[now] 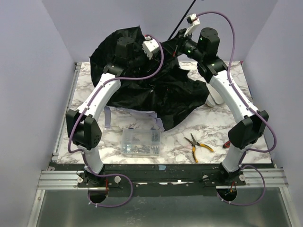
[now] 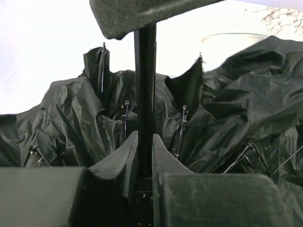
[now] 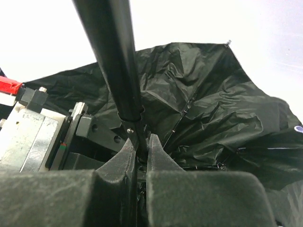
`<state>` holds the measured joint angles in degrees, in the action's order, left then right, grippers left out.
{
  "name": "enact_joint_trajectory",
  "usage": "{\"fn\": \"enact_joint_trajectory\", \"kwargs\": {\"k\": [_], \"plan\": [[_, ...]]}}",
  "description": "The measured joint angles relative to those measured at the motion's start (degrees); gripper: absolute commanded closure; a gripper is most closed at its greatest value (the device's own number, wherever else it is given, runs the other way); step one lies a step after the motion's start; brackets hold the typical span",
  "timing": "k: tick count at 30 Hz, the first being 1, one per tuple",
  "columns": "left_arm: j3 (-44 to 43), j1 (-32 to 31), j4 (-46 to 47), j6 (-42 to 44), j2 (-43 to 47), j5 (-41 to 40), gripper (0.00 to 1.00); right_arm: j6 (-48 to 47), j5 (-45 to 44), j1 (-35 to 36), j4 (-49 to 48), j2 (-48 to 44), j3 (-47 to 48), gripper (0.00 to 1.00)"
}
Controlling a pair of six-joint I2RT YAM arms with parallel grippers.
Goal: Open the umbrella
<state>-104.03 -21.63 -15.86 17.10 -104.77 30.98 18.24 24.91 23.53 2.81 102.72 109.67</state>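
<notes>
Crumpled black-fabric folding umbrella (image 1: 156,94) sprawls over far half of marble table (image 1: 213,132), underside up. Thin black shaft (image 2: 145,85) passes lengthwise through both pincers, neither arm nearer. Left pincer (image 2: 145,142) clamped on shaft. Right pincer (image 3: 140,144) pinched tight at shaft joint. Top view hides both grips behind arms and fabric; wrist views show them.

Bright even light; wrist backgrounds blown out
</notes>
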Motion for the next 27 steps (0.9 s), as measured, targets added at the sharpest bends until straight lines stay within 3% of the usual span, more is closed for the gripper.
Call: {"fn": "enact_joint_trajectory", "kwargs": {"k": [6,11,27], "plan": [[-4.07,0.02,-2.56,3.48,-0.92,-0.17,0.72,1.33,0.20,-0.31,-2.89,0.00,0.00,0.99],[-5.18,0.15,-2.64,4.15,-2.03,-1.75,0.63,1.33,0.20,-0.59,-3.08,0.00,0.00,0.99],[-6.29,1.03,-4.00,7.13,-4.17,-3.54,0.62,1.18,-0.68,-0.87,-3.13,0.00,0.72,0.99]]}}
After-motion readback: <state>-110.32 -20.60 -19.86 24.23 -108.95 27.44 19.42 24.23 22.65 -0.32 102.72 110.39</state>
